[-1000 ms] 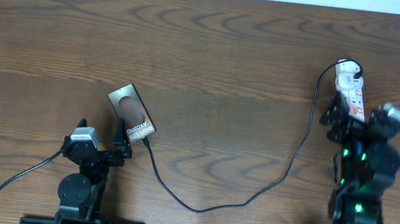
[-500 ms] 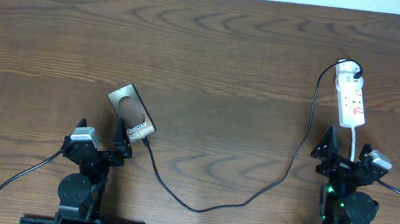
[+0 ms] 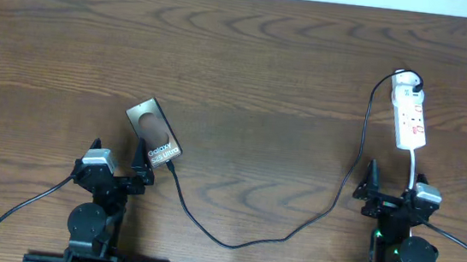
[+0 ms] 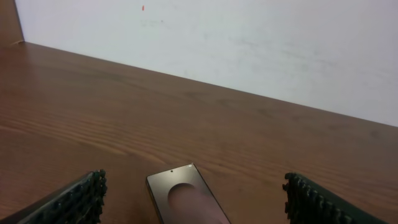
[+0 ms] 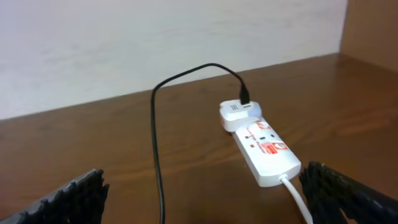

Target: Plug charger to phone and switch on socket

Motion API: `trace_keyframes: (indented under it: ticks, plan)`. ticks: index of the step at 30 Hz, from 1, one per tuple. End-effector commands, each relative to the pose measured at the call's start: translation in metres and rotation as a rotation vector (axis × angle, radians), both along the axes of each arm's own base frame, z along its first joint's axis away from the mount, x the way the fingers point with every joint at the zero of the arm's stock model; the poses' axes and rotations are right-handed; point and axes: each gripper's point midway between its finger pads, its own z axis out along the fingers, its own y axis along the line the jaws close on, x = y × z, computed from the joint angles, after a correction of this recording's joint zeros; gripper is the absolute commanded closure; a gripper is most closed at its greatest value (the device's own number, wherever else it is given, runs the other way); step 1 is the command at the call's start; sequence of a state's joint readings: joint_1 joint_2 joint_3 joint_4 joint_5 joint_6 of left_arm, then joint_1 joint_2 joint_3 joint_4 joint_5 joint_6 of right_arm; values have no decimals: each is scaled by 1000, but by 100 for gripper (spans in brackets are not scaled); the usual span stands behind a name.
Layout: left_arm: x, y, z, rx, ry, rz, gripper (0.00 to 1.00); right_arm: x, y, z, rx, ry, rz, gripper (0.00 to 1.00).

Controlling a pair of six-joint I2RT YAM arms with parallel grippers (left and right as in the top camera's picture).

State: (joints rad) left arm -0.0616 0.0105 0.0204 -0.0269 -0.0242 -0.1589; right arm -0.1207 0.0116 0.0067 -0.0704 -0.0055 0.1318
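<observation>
The phone point(image 3: 154, 132) lies flat at centre left, its screen showing a brownish oval; its far end shows in the left wrist view point(image 4: 186, 200). The charger point(image 3: 231, 243), a thin black cable, runs from the phone's near end in a loop across the table to the white plug at the far end of the socket point(image 3: 411, 112). My left gripper point(image 3: 117, 158) stands open just near of the phone, touching nothing. My right gripper point(image 3: 395, 188) is open and empty, a short way near of the socket point(image 5: 264, 149), with the socket's white cord passing beneath it.
The socket's white cord point(image 3: 416, 170) runs from the strip's near end toward my right arm, and it also shows at the lower right of the right wrist view point(image 5: 300, 200). A pale wall point(image 4: 249, 43) borders the table's far edge.
My right arm has pulled back from the socket toward the table's near edge, gripper still open. The left arm, phone and cable have not moved.
</observation>
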Motion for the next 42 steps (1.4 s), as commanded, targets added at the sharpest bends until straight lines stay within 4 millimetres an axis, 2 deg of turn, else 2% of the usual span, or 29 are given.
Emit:
trace_keyframes:
  ticks: [1,15,42]
  plan:
    - [-1,3,-17,13,54,13,10,0,8,0,-64,6,44,1]
    - [-1,3,-17,13,54,13,11,1,15,0,-56,3,74,1]
    - [-1,3,-17,13,54,13,11,1,15,0,-56,3,75,1]
